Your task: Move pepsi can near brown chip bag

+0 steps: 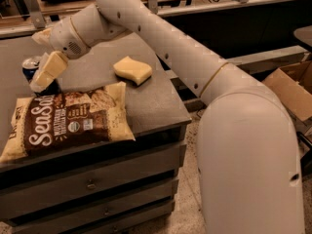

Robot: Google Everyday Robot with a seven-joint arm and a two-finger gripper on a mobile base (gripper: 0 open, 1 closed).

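Note:
The pepsi can [30, 67] stands upright on the grey cabinet top [151, 101] at the far left, just behind the top edge of the brown chip bag [68, 123]. The bag lies flat at the front left with its "Sea Salt" script facing up. My gripper [45, 53] is at the can with its fingers spread apart. The lower finger [48, 71] lies in front of the can and hides most of it. The upper finger [41, 35] is clear above the can's top.
A small yellow wavy sponge [132, 69] lies on the cabinet top to the right of the can. The cabinet has drawers [90, 184] below. My arm reaches across from the right. A cardboard box [292, 87] sits on the floor at the right.

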